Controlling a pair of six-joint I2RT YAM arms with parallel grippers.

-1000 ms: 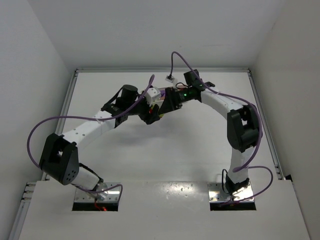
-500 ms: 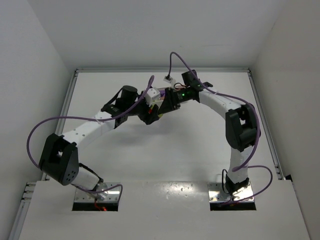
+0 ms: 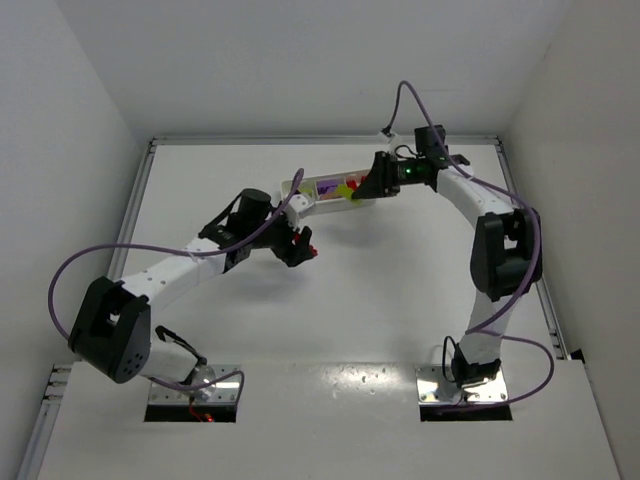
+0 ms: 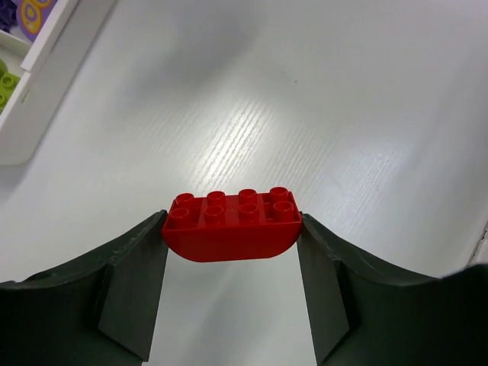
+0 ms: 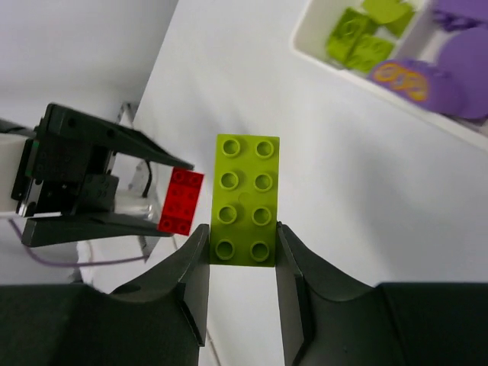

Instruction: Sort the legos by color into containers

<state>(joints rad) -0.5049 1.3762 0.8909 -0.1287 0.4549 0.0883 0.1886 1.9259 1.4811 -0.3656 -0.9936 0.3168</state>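
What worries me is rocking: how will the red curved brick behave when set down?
Probably rigid: the red brick, pinched in the left gripper, shows no bending. Its curved underside may rock. Glossy plastic, so possibly slippery.

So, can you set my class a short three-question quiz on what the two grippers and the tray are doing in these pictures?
1. True or false: the left gripper is shut on a purple brick.
2. The lego held in the right gripper is: A lime green; B purple; C blue.
3. Fill in: in the right wrist view, the tray holds lime green pieces in one compartment and ___ ones in the next.

Key: 1 false, it holds a red brick; 2 A; 3 purple.
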